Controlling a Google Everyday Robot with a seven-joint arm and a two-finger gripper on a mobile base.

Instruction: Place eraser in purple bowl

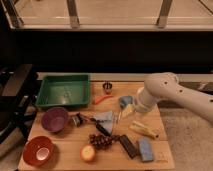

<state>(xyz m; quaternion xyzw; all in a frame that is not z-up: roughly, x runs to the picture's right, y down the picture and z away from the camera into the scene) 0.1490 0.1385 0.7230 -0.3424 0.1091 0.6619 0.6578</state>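
The eraser [128, 146] is a small flat black block lying on the wooden table near its front edge, just left of a blue-grey block [146, 149]. The purple bowl [54, 119] stands on the left side of the table, in front of the green tray. My white arm comes in from the right. Its gripper [123, 112] hangs over the middle of the table, above and behind the eraser and well to the right of the purple bowl. It touches neither of them.
A green tray [64, 91] stands at the back left and a red-orange bowl [39, 150] at the front left. Grapes [102, 141], a round yellow fruit [88, 153], a blue cloth [106, 119], a yellow object [144, 129], a red object [101, 99] and a small cup [107, 87] lie around the middle.
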